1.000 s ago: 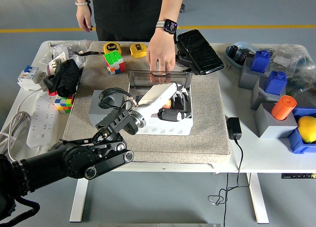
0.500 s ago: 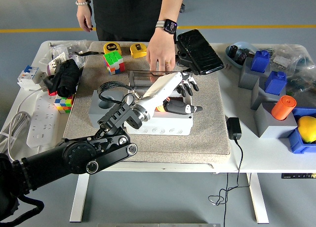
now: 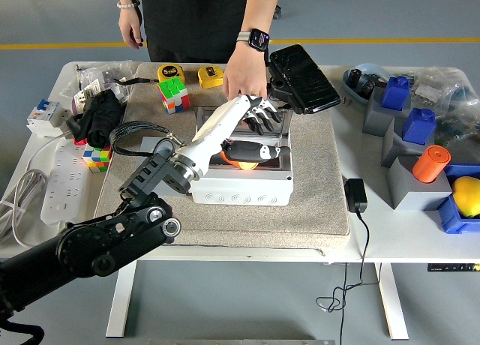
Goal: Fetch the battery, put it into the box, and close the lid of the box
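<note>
Head view. My left arm enters from the lower left corner and reaches forward over the mat (image 3: 315, 202). My left hand (image 3: 259, 114) hangs above the far edge of the box (image 3: 240, 187), fingers (image 3: 264, 121) spread and loosely bent, holding nothing.

Box: grey, in the middle of the mat, near wall facing me. Lid (image 3: 225, 118): clear, standing open at the far side, partly behind my forearm.

Battery (image 3: 244, 154): orange, lying inside the box just below my hand, apart from the fingers.

Person: at the far side, one hand (image 3: 245, 79) resting at the far edge of the lid, touching or nearly touching my fingers; which, I cannot tell.

Black case (image 3: 304, 79): just right of my hand, on the mat's far right corner.

Open room: bare mat right of the box and along its near edge. Cubes (image 3: 172, 94) and tape measures (image 3: 210, 76) crowd the far left; blue and grey bins (image 3: 409, 127) line the surface's right edge.
</note>
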{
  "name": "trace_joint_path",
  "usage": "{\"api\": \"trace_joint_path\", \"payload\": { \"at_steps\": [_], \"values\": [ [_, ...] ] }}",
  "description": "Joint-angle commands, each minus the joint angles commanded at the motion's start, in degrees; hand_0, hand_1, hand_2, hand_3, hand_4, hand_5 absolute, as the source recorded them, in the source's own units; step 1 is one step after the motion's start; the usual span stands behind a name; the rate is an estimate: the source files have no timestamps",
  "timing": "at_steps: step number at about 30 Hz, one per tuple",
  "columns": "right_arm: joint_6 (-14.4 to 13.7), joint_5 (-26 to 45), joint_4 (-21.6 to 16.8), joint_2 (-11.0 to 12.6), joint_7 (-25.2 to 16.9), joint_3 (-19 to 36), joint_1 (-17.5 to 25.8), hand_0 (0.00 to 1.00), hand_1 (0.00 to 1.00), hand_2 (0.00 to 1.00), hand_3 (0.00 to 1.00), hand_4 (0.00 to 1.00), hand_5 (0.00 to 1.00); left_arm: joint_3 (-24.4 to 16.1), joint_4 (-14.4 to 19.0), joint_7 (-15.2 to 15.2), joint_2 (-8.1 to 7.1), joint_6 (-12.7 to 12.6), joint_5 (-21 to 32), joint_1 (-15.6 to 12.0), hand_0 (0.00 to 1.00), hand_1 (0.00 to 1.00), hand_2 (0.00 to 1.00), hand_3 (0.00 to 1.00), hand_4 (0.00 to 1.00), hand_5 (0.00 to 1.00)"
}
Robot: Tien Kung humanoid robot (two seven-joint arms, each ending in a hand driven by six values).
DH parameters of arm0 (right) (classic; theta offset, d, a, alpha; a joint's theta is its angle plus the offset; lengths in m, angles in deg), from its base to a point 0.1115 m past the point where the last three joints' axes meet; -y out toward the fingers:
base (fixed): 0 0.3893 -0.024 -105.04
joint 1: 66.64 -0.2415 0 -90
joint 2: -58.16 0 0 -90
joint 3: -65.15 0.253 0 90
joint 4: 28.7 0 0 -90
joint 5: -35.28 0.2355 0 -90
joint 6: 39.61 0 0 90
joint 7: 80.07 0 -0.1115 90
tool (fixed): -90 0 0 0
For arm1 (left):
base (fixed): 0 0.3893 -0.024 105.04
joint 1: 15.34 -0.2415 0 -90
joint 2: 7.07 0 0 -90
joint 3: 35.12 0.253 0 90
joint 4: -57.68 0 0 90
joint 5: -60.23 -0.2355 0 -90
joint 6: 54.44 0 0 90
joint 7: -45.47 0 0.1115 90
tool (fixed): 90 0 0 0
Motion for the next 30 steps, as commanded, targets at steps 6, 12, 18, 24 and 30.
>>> {"api": "trace_joint_path", "payload": {
  "at_steps": [6,12,18,24,30],
  "values": [
    [0.0,-0.1,-0.1,0.0,-0.1,0.3,0.0,0.604,0.622,0.639,0.559,0.956,0.515,-1.3,4.4,1.0,-4.62,0.4,-1.9,-4.0,0.308,0.324,0.402,0.434,0.981,0.313],
    [-0.1,-0.2,-0.1,0.1,-0.1,0.5,-0.2,0.604,0.623,0.639,0.559,0.956,0.515,0.3,4.2,1.6,-6.56,1.1,-3.2,-5.2,0.305,0.326,0.407,0.438,0.977,0.311],
    [-0.1,-0.1,-0.2,0.0,-0.1,0.5,-0.2,0.604,0.621,0.638,0.559,0.956,0.515,2.4,1.7,2.4,-5.74,1.7,-3.6,-4.3,0.306,0.334,0.426,0.448,0.979,0.322],
    [-0.2,-0.1,-0.2,0.1,-0.1,0.3,-0.2,0.603,0.622,0.638,0.559,0.957,0.516,4.6,0.0,2.6,-4.47,1.9,-3.6,-2.9,0.307,0.338,0.439,0.455,0.961,0.321],
    [-0.1,0.0,-0.2,0.0,-0.1,0.1,-0.2,0.603,0.622,0.638,0.559,0.957,0.515,6.0,-0.9,2.2,-2.14,1.5,-2.6,-1.1,0.307,0.344,0.452,0.463,0.939,0.314]
  ]
}}
